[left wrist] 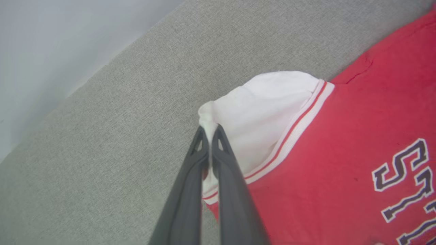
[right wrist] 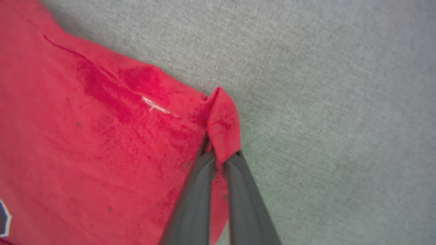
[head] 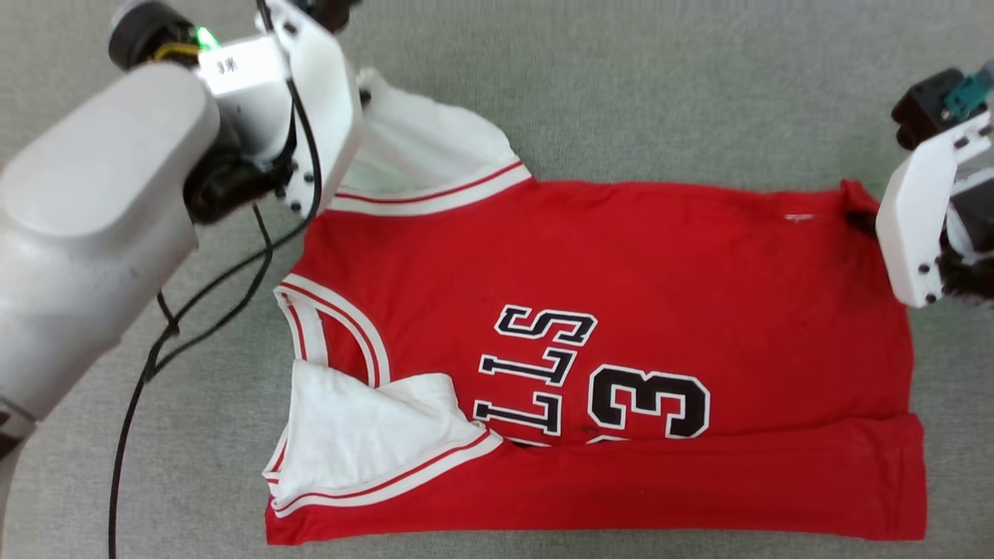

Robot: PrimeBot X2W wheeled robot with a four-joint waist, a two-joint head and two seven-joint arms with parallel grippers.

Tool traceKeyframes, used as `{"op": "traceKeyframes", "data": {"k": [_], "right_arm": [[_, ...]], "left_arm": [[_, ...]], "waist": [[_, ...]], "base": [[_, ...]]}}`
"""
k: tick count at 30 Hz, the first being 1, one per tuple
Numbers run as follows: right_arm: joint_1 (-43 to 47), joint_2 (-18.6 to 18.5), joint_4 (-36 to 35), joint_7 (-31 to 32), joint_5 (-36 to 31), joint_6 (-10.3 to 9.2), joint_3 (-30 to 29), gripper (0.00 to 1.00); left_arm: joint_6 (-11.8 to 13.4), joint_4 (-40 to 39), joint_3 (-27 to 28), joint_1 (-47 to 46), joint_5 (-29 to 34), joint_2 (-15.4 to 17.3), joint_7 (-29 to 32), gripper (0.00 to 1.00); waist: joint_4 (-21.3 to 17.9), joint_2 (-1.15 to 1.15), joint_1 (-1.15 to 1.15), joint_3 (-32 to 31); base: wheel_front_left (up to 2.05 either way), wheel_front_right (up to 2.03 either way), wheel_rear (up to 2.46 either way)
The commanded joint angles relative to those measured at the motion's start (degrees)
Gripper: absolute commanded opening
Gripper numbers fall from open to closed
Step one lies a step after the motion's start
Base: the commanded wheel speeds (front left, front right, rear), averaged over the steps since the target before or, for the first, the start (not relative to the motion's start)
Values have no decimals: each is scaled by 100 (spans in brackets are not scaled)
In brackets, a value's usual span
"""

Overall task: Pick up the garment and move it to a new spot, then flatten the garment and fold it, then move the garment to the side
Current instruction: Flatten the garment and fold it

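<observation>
Two grippers are clamped tight on the garment, spread on the grey table: left gripper pinching the white sleeve, right gripper pinching a red hem corner.

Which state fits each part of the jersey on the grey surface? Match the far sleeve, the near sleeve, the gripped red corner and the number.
Parts:
1. far white sleeve
2. near white sleeve
3. red corner
4. number 3

States:
A. folded in over the red front
B. pinched in the right jaws
C. black with a white outline
D. pinched in the left jaws

Pairs: 1-D, 2-A, 3-B, 4-C
</observation>
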Motion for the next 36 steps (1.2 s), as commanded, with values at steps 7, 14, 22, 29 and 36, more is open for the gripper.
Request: {"op": "traceKeyframes", "data": {"k": [7,14,22,29,36], "right_arm": [[940,-379,-340,-1195,304,-1,275,0],[1766,-590,-537,-1671,402,-1,331,0],[2789,-774,-889,-1922,488,-1,276,0],[3377,-754,-993,-1961,454,-1,140,0],[3603,-443,-794,-1884,331,-1,129,0]], "left_arm": [[-1,-442,-168,1047,-175,479,-431,0],[221,-1054,-237,1941,-275,909,-617,0],[656,-1994,-306,3089,-389,1497,-711,0],[989,-2453,-327,3861,-472,1725,-819,0],[1085,-2281,-339,4361,-457,1559,-911,0]], "waist": [[-23,0,0,-1154],[25,0,0,-1701],[71,0,0,-2095],[59,0,0,-2080],[34,0,0,-1893]], "base": [[0,0,0],[0,0,0],[0,0,0],[0,0,0],[0,0,0]]}}
